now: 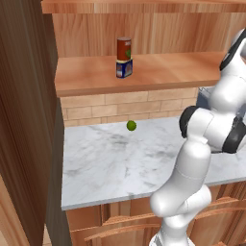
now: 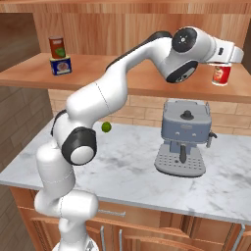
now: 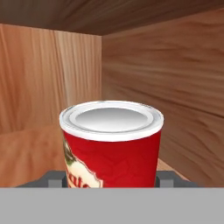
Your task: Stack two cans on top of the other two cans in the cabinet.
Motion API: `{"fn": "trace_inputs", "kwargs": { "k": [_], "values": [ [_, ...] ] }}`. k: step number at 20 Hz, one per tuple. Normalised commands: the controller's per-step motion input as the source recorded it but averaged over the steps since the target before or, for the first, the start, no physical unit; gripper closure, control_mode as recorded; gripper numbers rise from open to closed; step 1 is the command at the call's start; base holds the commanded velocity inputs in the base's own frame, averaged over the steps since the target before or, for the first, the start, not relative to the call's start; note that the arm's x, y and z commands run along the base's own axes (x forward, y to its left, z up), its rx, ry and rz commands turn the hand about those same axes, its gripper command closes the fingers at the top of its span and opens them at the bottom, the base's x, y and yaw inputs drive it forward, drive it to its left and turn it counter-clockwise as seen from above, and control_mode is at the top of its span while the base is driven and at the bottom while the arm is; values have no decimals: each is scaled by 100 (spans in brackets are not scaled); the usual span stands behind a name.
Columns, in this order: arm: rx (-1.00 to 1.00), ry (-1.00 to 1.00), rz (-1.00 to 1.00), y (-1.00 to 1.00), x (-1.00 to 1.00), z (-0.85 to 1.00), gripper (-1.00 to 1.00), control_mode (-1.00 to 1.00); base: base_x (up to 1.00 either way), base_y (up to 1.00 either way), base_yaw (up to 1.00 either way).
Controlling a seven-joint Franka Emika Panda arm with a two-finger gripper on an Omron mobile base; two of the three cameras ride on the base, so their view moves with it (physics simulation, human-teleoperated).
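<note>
Claw [image 2: 221,62] clenched on bright red can [image 2: 221,74], held above another red can on cabinet [image 2: 147,78] shelf, well apart from the dark red can [image 2: 57,47] stacked on the blue tin [image 2: 61,65]. Probably rigid, smooth, slippery; best gripped mid-wall.

Even bright rendered light, soft faint shadows, no glare, slightly coarse, soft-edged detail throughout

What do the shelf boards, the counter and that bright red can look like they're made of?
Warm brown shelf boards: wood, matte, visible grain. White counter: probably polished marble, with grey veining. Bright red can with white band: likely metal, given its smooth silvery lid and rolled rim, under a printed label.
</note>
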Motion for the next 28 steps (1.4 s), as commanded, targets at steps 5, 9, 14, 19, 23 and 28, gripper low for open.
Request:
{"fn": "trace_inputs", "kwargs": {
  "k": [5,9,14,19,23,28],
  "values": [
    [0,-5,0,-15,3,0,100,-100,0,0,0],
    [2,-2,0,-11,0,0,100,-100,0,0,0],
    [2,-1,0,-2,3,0,100,-100,0,0,0],
    [0,0,0,0,5,2,100,-100,0,0,0],
    [0,-1,0,0,7,0,100,-100,0,0,0],
    [0,-1,0,0,11,0,100,-100,0,0,0]
  ]
}}
